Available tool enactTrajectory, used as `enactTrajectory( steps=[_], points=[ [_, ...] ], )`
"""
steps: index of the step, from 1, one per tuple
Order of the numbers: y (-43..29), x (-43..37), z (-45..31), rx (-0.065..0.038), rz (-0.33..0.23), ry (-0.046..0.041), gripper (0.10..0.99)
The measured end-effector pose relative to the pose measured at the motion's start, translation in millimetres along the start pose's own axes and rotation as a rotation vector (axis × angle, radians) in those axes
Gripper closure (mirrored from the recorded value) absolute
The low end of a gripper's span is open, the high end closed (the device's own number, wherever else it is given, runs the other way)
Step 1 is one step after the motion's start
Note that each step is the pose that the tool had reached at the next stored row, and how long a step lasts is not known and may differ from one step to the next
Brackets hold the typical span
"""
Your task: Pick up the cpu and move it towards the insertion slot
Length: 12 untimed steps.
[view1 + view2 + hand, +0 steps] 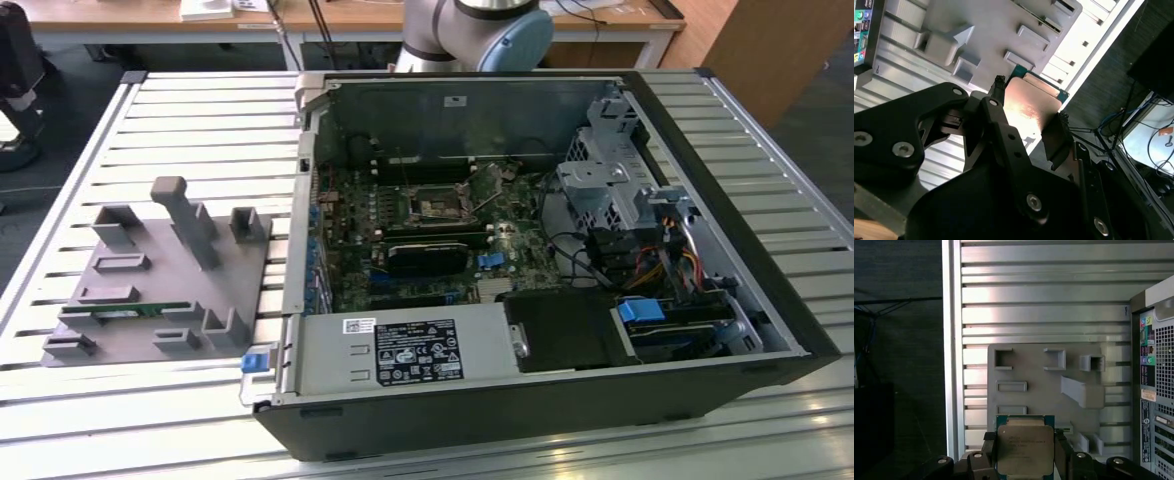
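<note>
In both wrist views my gripper [1025, 456] is shut on the cpu [1025, 449], a flat square chip with a silvery top and a green rim. Black fingers [1061, 452] press its two opposite edges. The second wrist view shows the cpu [1030, 106] from below, between the fingertips [998, 86], with the gripper [1029, 116] hanging well above the grey fixture plate [994, 25]. In the exterior view, the insertion slot [437, 207] is a small square socket with a silver frame on the motherboard inside the open computer case [534, 400].
The grey fixture plate [147, 290] with raised blocks lies on the slatted metal table [200, 120], at the exterior view's left of the case. A long green circuit strip [134, 312] rests in it. The arm's blue-grey joint [481, 25] stands behind the case. Drive cages and cables [641, 240] fill the case's right side.
</note>
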State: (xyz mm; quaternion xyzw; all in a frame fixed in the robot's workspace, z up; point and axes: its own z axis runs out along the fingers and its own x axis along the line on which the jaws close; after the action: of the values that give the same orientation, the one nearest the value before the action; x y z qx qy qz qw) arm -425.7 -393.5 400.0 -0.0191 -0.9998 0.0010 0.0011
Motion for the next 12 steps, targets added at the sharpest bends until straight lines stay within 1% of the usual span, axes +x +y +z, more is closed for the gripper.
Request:
enactTrajectory(
  steps=[4,12],
  points=[
    [0.2,-6.3,0.0,0.0,0.0,0.0,0.545],
    [0.9,-23.1,0.0,0.0,0.0,-0.0001,0.545]
  ],
)
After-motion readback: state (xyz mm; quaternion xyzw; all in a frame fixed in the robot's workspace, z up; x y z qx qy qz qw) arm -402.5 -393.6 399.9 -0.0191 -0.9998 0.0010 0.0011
